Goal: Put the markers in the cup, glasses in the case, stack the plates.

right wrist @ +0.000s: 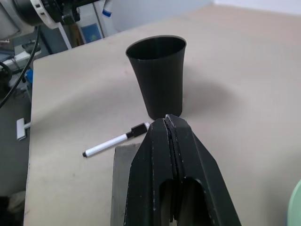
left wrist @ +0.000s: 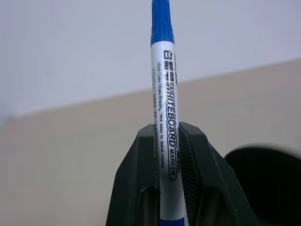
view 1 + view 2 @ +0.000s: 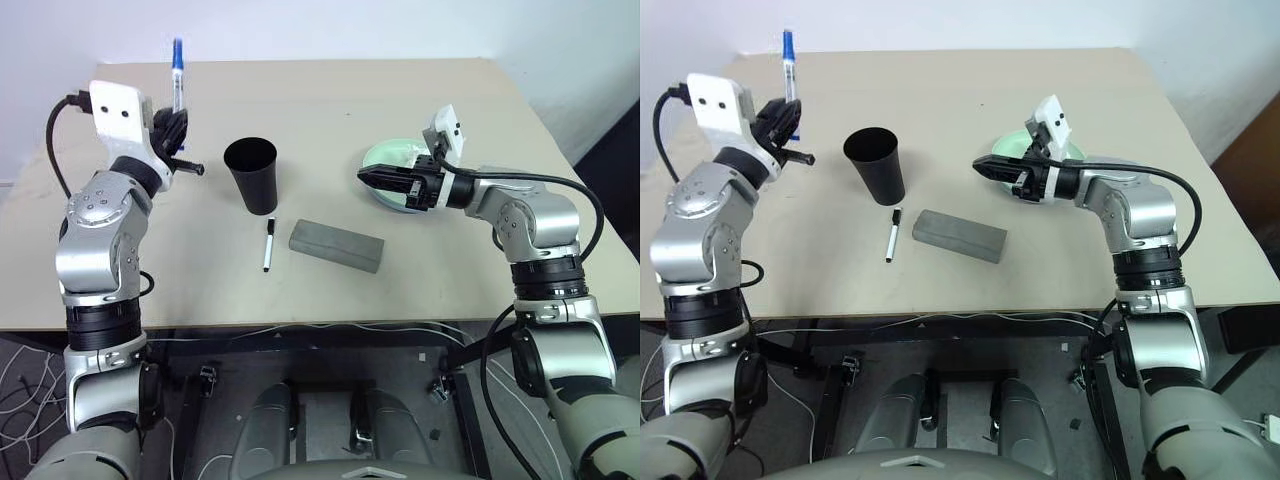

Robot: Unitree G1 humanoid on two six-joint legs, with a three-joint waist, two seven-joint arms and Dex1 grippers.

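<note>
Between left gripper fingers: upright blue-capped marker.

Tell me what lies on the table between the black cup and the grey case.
The black-capped marker lies there, flat on the table, just below the cup and left of the case in the left eye view, touching neither.
</note>
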